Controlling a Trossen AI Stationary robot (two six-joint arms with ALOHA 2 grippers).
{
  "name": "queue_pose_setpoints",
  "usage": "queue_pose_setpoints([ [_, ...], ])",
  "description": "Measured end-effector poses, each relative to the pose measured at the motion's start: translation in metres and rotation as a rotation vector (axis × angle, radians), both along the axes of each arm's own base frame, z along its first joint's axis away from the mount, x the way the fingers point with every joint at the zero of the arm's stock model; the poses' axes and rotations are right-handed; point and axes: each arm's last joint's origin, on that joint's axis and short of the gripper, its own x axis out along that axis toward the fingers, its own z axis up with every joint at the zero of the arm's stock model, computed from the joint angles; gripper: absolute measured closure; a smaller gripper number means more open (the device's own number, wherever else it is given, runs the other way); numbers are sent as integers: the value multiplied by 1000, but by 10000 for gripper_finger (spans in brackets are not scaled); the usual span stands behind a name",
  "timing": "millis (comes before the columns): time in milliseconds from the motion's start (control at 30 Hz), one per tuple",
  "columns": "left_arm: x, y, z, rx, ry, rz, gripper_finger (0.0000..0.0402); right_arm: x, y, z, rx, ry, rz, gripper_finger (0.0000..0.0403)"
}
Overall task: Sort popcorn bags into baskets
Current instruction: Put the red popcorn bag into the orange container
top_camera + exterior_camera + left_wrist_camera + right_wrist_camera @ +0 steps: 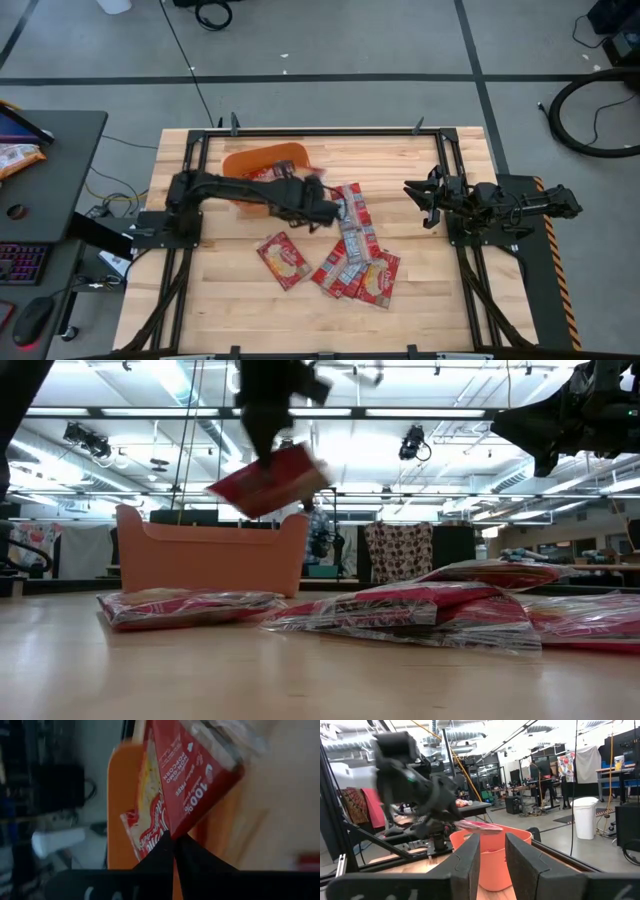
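The wooden desk (210, 290) carries everything, with a dark arm on each side. The orange basket (262, 160) sits toward the desk's far side, left of centre, low-walled and rounded at the corners; in the low view it stands behind the packets.

The left arm reaches across from its base toward the middle of the desk. Its pincer (322, 203) is clamped shut on one red popcorn bag (268, 480), pinching it by an edge, as the left wrist view shows. The low view shows that bag tilted and up in the air, above the basket's near wall.

The right arm waits at the desk's right side, its pincer (418, 192) raised off the wood with the fingers parted and nothing between them.

The other bags (357, 255) lie flat on the desk in an overlapping cluster near the middle, right of the basket and nearer the front. One more bag (283, 259) lies by itself just left of that cluster.
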Motion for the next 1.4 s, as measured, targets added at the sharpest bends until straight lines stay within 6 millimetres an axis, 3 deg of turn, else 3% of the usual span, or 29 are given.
queue_pose_setpoints([
  [167, -27, 38, -22, -51, 77, 169, 393, 0, 0, 0, 0, 0, 0, 307],
  [367, -47, 61, -47, -107, 148, 264, 388, 0, 0, 0, 0, 0, 0, 307],
  [533, -47, 69, -58, -111, 113, 279, 330, 0, 0, 0, 0, 0, 0, 307],
  [700, -41, 63, -46, -171, 98, 211, 262, 0, 0, 0, 0, 1, 0, 307],
  [833, -28, 41, -30, -226, 45, 60, 241, 0, 0, 0, 0, 0, 0, 307],
  [1033, -11, -25, -29, -323, 13, -345, 238, 0, 0, 0, 0, 0, 0, 307],
  [1167, -16, -64, -48, -324, 38, -474, 237, 0, 0, 0, 0, 0, 0, 307],
  [1400, -42, -113, -84, -297, 69, -544, 237, 0, 0, 0, 0, 0, 0, 307],
])
